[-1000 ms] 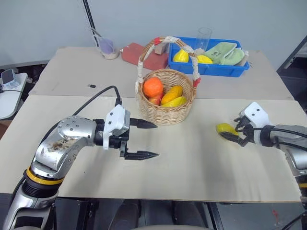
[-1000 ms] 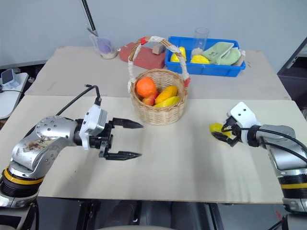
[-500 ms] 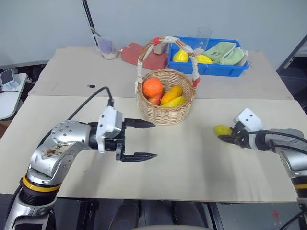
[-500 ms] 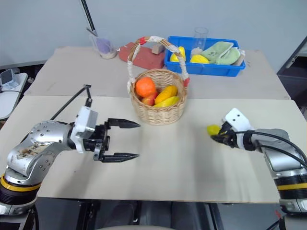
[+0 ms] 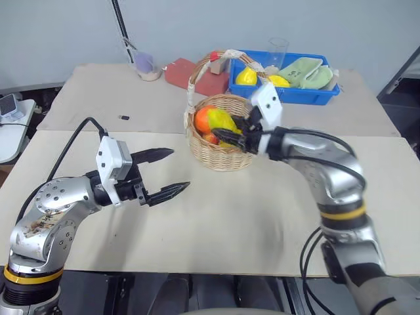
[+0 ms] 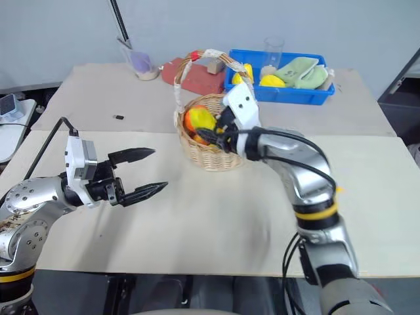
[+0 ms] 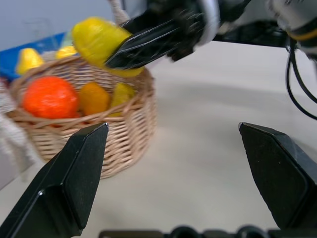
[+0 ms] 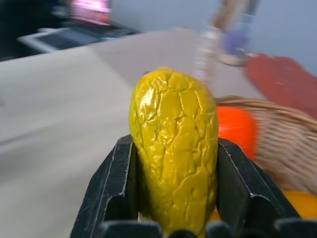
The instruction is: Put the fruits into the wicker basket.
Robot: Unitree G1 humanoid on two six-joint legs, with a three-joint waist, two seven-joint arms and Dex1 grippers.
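Lemon (image 8: 173,153) in right fingers (image 8: 116,188) over basket (image 7: 124,134)

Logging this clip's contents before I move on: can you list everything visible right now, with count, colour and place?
lemon: 1, yellow, clamped in the right gripper above the basket
tangerine: 1, orange, in the basket
other fruit: a few, orange-yellow and reddish, in the basket
wicker basket: 1, tan, taped handle, mid table
blue tray: 1, far right of table, holding yellow pieces and a green cloth
glass: 1, clear, in the tray
red block: 1, far side, behind the basket
cup: 1, purplish, far left
left gripper: open, level, left of the basket
right gripper: shut on the lemon
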